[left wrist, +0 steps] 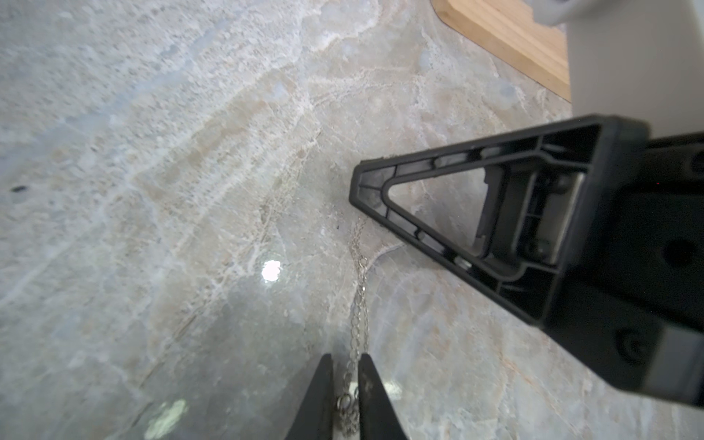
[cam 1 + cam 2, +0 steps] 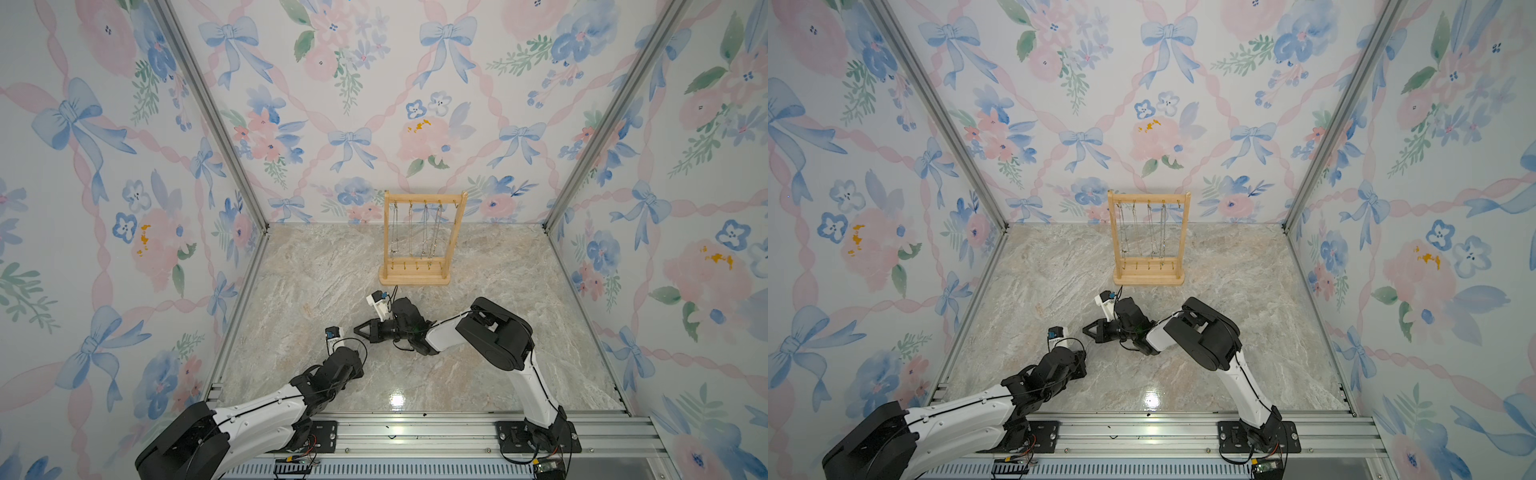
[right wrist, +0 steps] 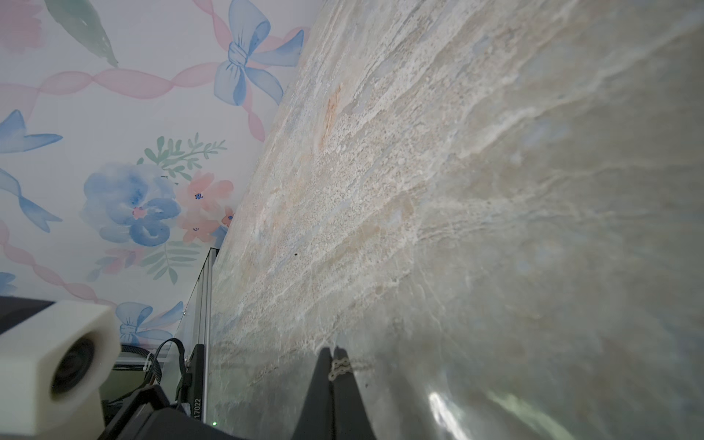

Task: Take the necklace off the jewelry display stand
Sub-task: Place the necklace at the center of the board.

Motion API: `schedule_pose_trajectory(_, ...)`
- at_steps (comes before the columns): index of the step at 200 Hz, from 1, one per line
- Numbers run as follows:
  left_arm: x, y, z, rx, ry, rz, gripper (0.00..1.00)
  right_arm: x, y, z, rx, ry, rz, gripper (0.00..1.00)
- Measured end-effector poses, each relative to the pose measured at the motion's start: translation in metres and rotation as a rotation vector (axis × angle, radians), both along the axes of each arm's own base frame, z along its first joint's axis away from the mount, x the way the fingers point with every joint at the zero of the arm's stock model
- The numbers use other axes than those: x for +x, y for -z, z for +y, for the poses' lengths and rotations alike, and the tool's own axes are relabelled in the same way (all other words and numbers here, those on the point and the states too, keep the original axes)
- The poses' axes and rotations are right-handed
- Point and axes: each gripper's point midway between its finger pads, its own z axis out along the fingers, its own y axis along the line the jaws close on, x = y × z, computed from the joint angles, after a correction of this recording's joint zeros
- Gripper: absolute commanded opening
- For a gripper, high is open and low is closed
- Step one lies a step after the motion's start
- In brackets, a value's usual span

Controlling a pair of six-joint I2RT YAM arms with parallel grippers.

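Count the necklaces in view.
5. Four necklaces hang side by side on the jewelry display stand; the fifth necklace runs between left gripper and right gripper. Overlapping chains may hide more.

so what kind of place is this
Probably a robot test booth: flowered wallpaper panels in metal framing, a marble-look tabletop, and two robot arms bolted to a rail before a jewelry stand.
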Motion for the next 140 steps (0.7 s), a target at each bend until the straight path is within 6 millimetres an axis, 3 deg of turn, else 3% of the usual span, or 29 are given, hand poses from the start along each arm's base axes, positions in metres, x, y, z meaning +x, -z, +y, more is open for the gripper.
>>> schedule_pose_trajectory(51,0.001,-0.013,-0.002,-0.021,0.012,-0.029,0.2,0.001,0.0,0.0,0.004,0.001,-0.001,0.0)
schedule_pose_trajectory(94,0.013,-0.039,-0.021,-0.03,0.063,-0.059,0.01,0.002,0.0,0.0,0.0,0.007,-0.005,0.02)
schedule_pose_trajectory(140,0.014,-0.022,-0.023,0.041,0.082,-0.001,0.0,0.003,0.001,0.0,-0.008,0.011,-0.002,0.02)
